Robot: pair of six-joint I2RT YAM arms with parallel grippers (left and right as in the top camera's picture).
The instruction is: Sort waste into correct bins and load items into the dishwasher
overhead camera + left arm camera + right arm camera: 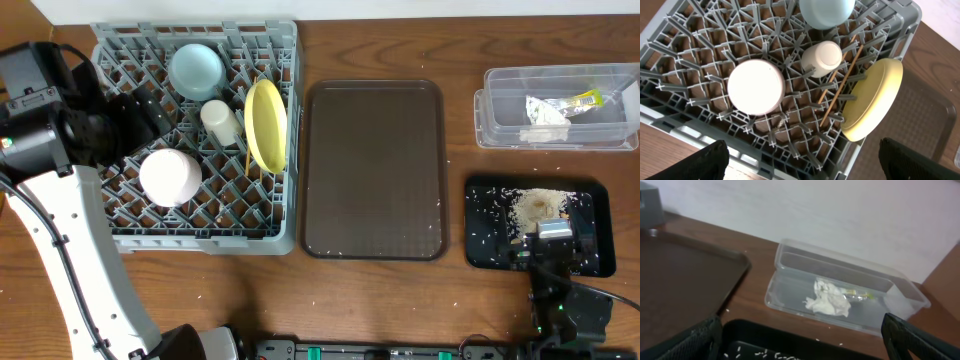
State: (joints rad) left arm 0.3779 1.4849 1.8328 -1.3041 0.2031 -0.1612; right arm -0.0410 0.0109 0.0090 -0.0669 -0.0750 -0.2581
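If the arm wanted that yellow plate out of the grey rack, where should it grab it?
Probably the upper rim. The yellow plate stands on edge at the right side of the dish rack, so only its top edge is free; its lower part sits among pegs. Coming straight down, the left end effector could put one finger on each face, minding the chopsticks beside it.

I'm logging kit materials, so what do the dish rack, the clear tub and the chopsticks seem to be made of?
Dish rack: matte grey moulded plastic, by its uniform peg lattice. Clear tub: thin glossy transparent plastic; the table shows through its walls. Chopsticks: probably bare wood, tan and matte, though too thin to see grain.
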